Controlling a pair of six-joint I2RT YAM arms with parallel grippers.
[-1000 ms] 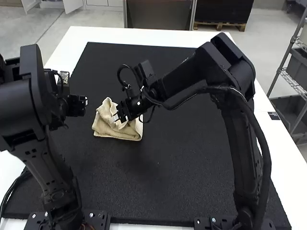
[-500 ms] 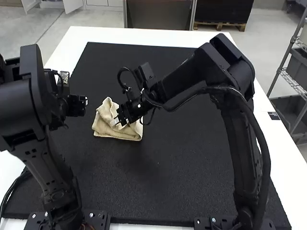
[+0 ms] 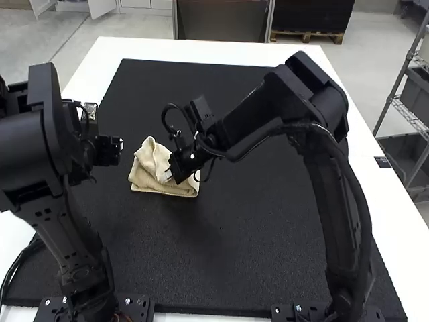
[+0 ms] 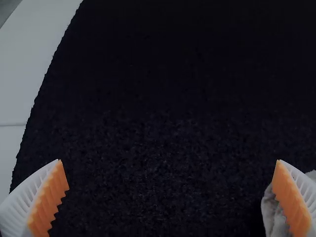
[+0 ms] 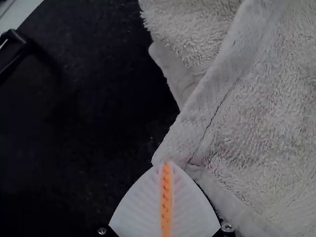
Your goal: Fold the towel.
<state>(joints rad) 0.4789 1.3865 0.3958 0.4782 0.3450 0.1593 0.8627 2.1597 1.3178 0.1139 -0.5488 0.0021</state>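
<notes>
**Right gripper (image 3: 168, 177) pinches a corner of the towel (image 3: 146, 176)**

The white table (image 3: 205, 50) runs out past both grippers on every side of the mat (image 3: 268, 228). The black mat lies under the towel and below both grippers. The right arm (image 3: 251, 121) slants over the mat, its gripper out at the towel; the left arm (image 3: 50, 228) stands on the other side, behind its own gripper.

The towel, beige and fluffy, lies in folded, rumpled layers, directly under the right gripper and around its tips. From the left gripper (image 3: 118, 147) it is near, off to the right. Part of it stands up in a loose peak on the side away from the right gripper, and its straighter edge lies toward the arm bases. In the right wrist view, a smooth hem band runs away from the fingertips, with pile on both sides.

The right gripper is closed, its ribbed white fingers (image 5: 140, 207) together at the tips, with the towel's corner caught there. The left gripper is spread wide, with nothing between its orange pads (image 4: 291, 202); some of the towel shows beside one finger.
</notes>
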